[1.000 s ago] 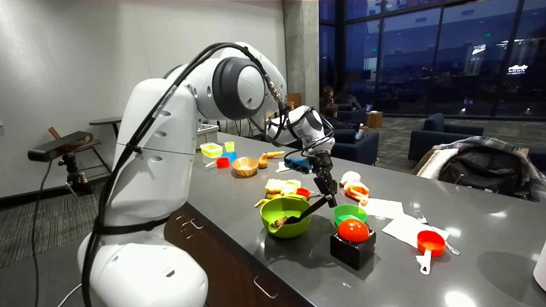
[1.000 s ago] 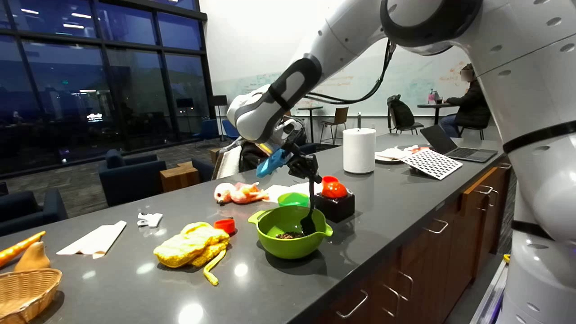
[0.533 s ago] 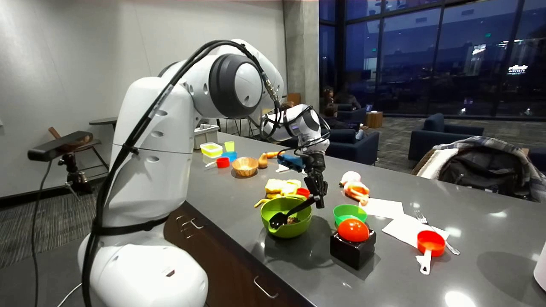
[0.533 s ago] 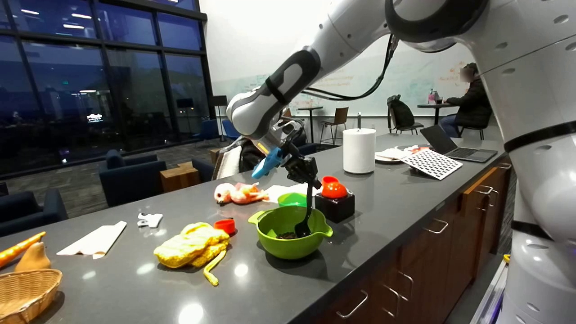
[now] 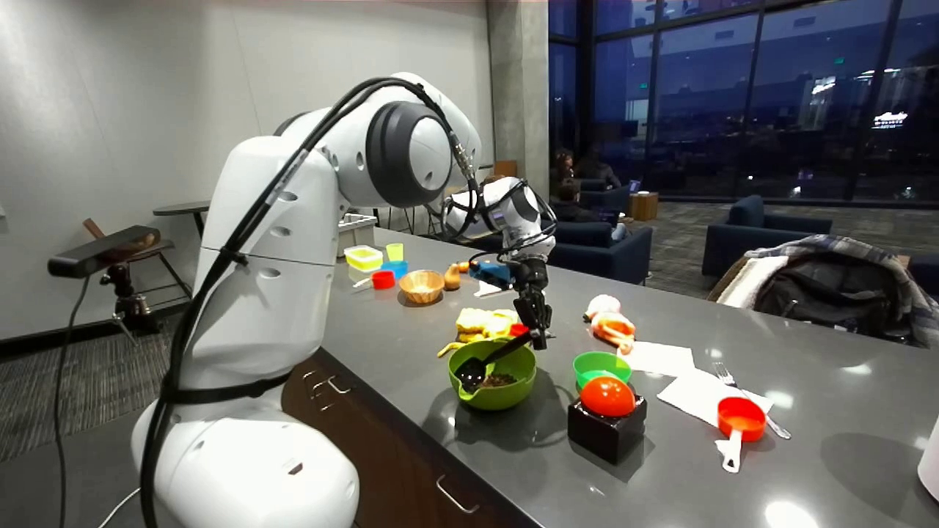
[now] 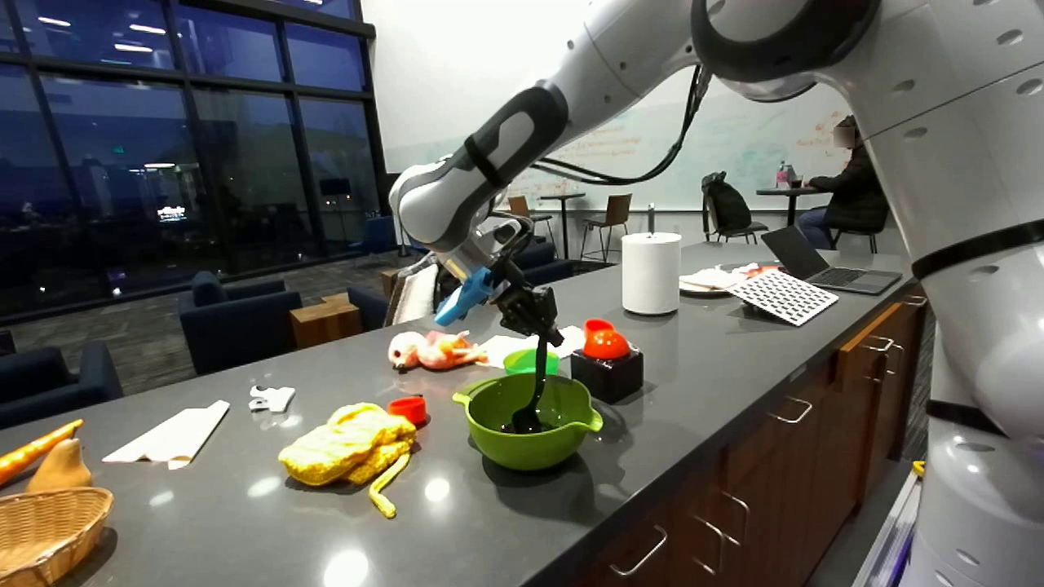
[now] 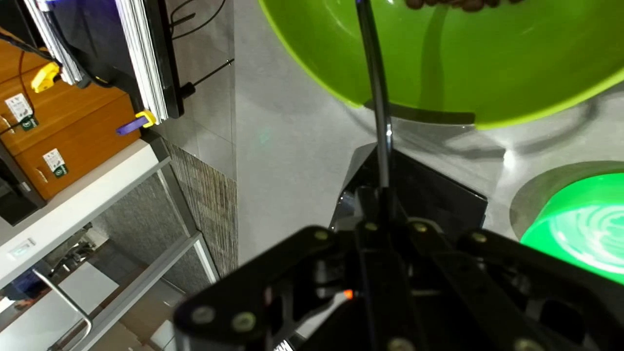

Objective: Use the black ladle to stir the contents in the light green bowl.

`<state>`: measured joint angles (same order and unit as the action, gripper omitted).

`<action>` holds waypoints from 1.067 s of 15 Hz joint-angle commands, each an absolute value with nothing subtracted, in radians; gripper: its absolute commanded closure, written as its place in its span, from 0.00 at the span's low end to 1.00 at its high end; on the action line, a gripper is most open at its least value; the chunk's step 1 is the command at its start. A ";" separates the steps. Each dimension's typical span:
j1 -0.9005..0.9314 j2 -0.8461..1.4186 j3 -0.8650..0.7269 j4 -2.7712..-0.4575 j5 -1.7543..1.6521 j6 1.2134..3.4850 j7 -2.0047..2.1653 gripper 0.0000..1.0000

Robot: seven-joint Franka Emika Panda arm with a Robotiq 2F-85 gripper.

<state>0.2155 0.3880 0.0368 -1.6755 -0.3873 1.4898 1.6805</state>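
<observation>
Large room, backed by tall dark windows (image 5: 697,95); a written-on whiteboard (image 6: 758,139) is seen in an exterior view. A long grey counter (image 6: 440,546) is shown in both exterior views. Clock read with twelve at the top of each picture.

Light green bowl (image 6: 522,455) set upright on the counter; in an exterior view its spout is turned to three o'clock. Loose brown contents (image 5: 500,380) are held in the bottom.

In an exterior view the black ladle (image 6: 540,368) is dipped into the bowl, its length tipped only a little past twelve. In an exterior view its scoop (image 5: 470,372) is seen at nine o'clock in the bowl, the handle (image 5: 511,346) leaned out past the rim between one and two. How deep the scoop is sunk cannot be told.

Handle is clamped by the gripper (image 7: 381,207), above the rim; the fingers are drawn tight, only the handle's thickness between them. In the wrist view the handle is pointed toward twelve, across the bowl's rim.

Around the light green bowl, in an exterior view: smaller bright green bowl (image 5: 601,364) at three, near; black box (image 5: 607,436) topped by a red dome (image 5: 607,396) at four; yellow knobbly soft thing (image 5: 484,321) at twelve; pink soft toy (image 5: 611,323) at two; red measuring cup (image 5: 742,416), white-handled, just past three, well apart, a fork (image 5: 725,372) just beside it.
</observation>
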 commanded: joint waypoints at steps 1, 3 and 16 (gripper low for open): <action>0.228 0.448 0.043 -1.582 -0.370 1.451 1.657 0.99; 0.232 0.480 0.040 -1.540 -0.370 1.445 1.648 0.99; 0.219 0.544 -0.018 -1.421 -0.398 1.417 1.606 0.99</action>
<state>0.2225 0.5434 0.0010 -1.4426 -0.3915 1.4412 1.6293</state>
